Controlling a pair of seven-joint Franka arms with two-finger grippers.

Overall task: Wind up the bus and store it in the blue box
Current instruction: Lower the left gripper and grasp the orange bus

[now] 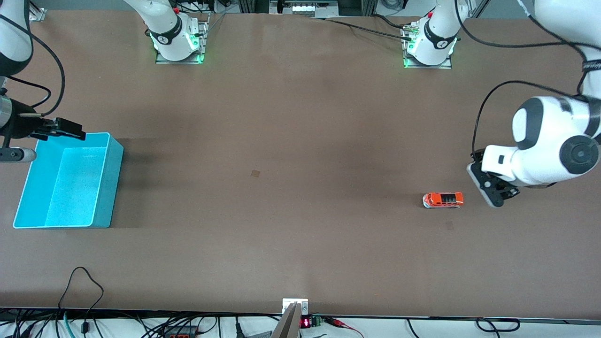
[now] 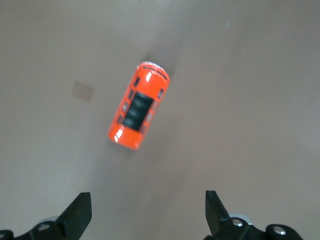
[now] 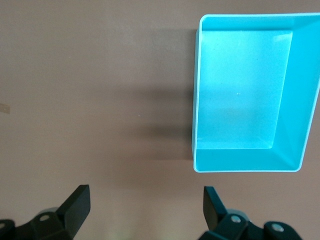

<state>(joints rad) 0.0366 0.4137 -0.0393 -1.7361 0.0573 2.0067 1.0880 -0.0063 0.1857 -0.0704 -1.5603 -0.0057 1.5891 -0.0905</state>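
While the small orange toy bus (image 1: 443, 199) is sitting unwound, well apart from the empty turquoise plastic box (image 1: 105, 188), the left gripper (image 1: 495, 195) is hovering beside the bus, open and empty, and the right gripper (image 1: 58, 129) is waiting over the box's rim, likewise open and empty.

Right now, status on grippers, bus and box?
Left gripper open beside bus. Right gripper open at blue box rim. Bus on table, untouched. Nothing between.

Bus (image 1: 443, 199) stands alone on bare table (image 1: 291, 141) toward the left arm's end; open tabletop on all its sides. Left gripper (image 1: 493, 190) hangs just beside it, fingers spread, not touching. Blue box (image 1: 96, 188) sits near the table edge at the right arm's end, top open, inside bare. Right gripper (image 1: 61, 129), fingers apart, is above the box's rim, partly over the opening.
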